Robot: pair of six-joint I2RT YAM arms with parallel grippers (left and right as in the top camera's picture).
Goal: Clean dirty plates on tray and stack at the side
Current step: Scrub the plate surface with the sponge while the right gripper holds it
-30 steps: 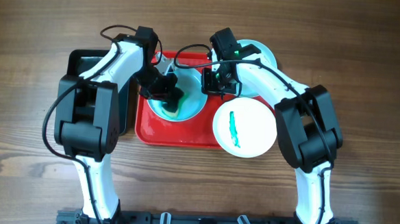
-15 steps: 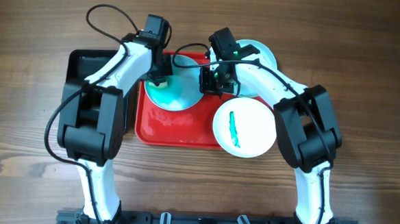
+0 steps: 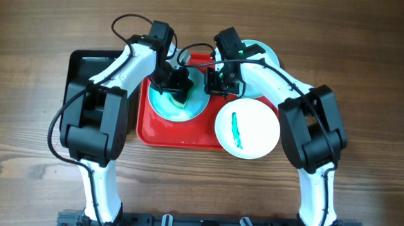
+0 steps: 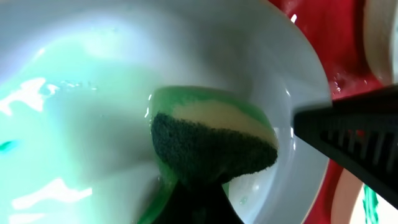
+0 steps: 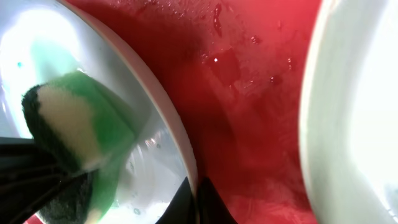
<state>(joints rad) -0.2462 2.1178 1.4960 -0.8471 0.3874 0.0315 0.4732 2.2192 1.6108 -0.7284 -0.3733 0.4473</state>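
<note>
A pale turquoise plate (image 3: 177, 103) sits on the red tray (image 3: 180, 134). My left gripper (image 3: 178, 84) is shut on a green sponge (image 4: 208, 140) and presses it on that plate (image 4: 74, 112). My right gripper (image 3: 213, 84) is shut on the plate's right rim (image 5: 177, 140). A second plate (image 3: 247, 129) with a teal-green smear lies across the tray's right edge. A third plate (image 3: 266, 55) lies on the tray's back right corner behind my right arm, partly hidden.
A black tray (image 3: 80, 64) stands left of the red tray, mostly under my left arm. Wooden table (image 3: 370, 80) lies all around.
My left gripper moved right and forward across the plate with the sponge, after being at the plate's far left rim. My right gripper held still on the rim.
</note>
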